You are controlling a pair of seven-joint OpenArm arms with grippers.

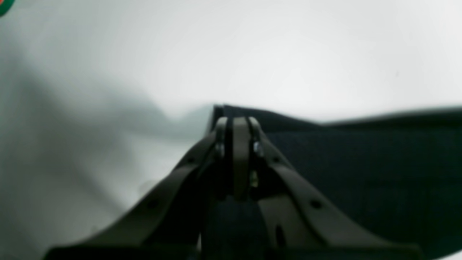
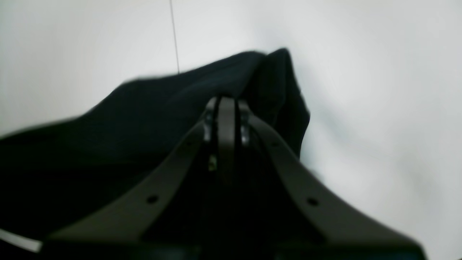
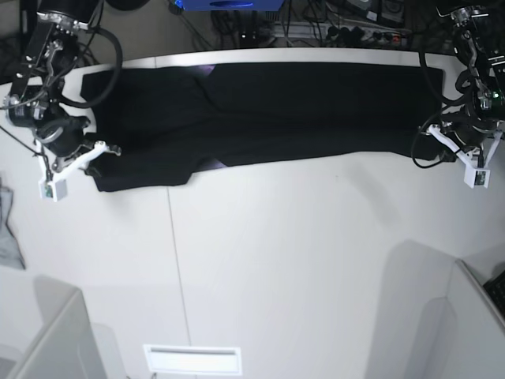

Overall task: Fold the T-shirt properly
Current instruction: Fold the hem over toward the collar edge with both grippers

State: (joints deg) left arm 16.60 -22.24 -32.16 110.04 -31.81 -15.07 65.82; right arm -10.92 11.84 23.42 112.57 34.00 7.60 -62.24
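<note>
White tabletop (image 3: 276, 253) | T-shirt (image 3: 300, 110) a long band at 12 o'clock | my left gripper (image 1: 240, 121), right gripper (image 2: 225, 101) pinch its ends | crosswise folds left

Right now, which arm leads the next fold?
Neither clearly. Left gripper and right gripper each pinch an opposite end of the T-shirt, stretched flat between them, so both should probably move together.

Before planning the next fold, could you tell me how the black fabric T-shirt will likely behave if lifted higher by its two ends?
The black fabric T-shirt will likely sag in the middle, since it hangs limp above the white table. It bunches at the right end effector, suggesting floppy cloth. It probably drags rather than slides.
</note>
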